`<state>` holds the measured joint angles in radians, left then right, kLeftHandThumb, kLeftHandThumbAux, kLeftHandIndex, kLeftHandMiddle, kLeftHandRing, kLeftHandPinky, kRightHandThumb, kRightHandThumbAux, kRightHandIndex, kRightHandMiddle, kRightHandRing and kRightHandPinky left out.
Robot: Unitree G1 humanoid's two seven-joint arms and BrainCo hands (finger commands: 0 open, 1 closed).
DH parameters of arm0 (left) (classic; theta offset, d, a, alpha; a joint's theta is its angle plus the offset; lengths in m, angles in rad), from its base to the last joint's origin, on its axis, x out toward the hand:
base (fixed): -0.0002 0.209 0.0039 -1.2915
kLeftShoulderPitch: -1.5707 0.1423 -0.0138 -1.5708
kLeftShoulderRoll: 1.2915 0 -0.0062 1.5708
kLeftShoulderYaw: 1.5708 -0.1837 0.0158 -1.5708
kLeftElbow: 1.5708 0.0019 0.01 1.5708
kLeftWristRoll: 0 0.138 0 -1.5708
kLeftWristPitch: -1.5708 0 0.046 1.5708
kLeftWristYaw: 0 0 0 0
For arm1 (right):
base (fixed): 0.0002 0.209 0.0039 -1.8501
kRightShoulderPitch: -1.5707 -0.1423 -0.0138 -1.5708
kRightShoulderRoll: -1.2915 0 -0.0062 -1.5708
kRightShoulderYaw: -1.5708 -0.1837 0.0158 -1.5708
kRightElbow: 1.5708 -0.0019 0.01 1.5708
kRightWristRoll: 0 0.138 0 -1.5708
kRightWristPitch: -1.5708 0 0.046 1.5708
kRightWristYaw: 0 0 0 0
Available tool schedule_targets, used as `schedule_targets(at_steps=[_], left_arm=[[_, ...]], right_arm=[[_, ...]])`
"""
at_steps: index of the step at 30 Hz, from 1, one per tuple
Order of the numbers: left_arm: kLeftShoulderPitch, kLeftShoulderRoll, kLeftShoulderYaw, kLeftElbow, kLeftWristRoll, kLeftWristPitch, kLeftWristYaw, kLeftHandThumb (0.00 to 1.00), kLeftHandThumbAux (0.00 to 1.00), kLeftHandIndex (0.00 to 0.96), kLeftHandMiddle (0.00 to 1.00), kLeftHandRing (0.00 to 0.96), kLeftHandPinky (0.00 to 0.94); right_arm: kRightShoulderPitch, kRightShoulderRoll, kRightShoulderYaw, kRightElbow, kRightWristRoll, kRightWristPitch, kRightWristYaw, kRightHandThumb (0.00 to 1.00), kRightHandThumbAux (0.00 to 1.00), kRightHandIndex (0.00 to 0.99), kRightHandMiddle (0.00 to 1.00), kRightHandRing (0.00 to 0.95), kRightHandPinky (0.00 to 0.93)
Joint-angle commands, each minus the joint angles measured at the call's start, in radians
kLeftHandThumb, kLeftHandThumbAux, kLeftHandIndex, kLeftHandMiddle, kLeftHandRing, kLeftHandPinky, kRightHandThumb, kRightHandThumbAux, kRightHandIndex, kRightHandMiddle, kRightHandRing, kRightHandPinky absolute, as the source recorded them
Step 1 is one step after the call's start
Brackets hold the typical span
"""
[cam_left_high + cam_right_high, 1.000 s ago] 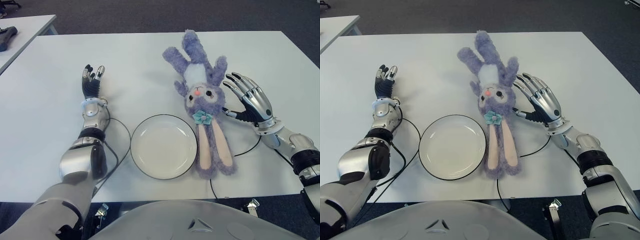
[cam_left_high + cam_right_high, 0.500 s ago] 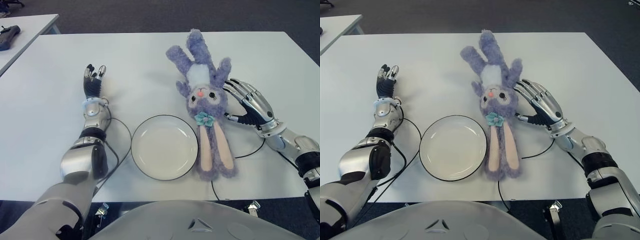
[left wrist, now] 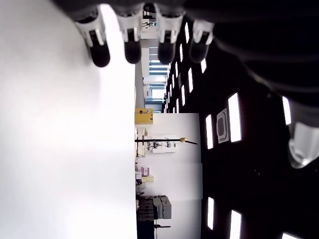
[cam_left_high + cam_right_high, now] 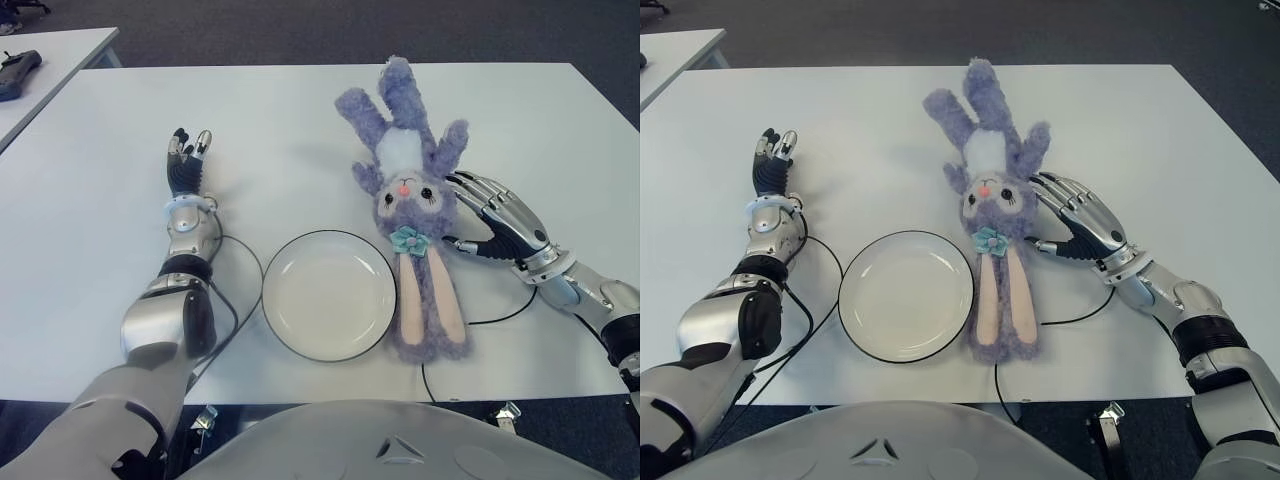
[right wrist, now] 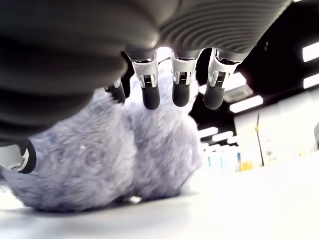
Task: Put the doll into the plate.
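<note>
While the purple plush rabbit (image 4: 408, 200) lies beside the white plate (image 4: 328, 293), the right hand (image 4: 497, 218), fingers spread, sits against its head; the left hand (image 4: 186, 163) shows left of the plate, fingers extended.

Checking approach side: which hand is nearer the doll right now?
Right. The right hand is open against the doll at its head, on its right side. The left hand shows far off to the left, beyond the plate, holding nothing.

— Purple doll (image 4: 408, 190), with white chest, pink ear linings, pink nose, teal bow?
— Yes; bow possibly pale blue, hard to judge. White plate (image 4: 329, 294), thin black rim. White table (image 4: 280, 130). Silver-and-black right hand (image 4: 500, 218); black-fingered left hand (image 4: 185, 165).
</note>
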<state>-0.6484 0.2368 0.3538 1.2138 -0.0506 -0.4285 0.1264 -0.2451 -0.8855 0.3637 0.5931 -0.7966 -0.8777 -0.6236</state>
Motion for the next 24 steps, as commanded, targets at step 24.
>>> schedule_targets(at_steps=[24], left_arm=[[0.2,-0.088,0.02,0.141,-0.005,0.129,-0.026,0.0,0.461,0.034,0.079,0.047,0.0]], right_arm=[[0.136,0.038,0.012,-0.167,-0.002,-0.007,0.173,0.276,0.328,0.0,0.0,0.0,0.007]])
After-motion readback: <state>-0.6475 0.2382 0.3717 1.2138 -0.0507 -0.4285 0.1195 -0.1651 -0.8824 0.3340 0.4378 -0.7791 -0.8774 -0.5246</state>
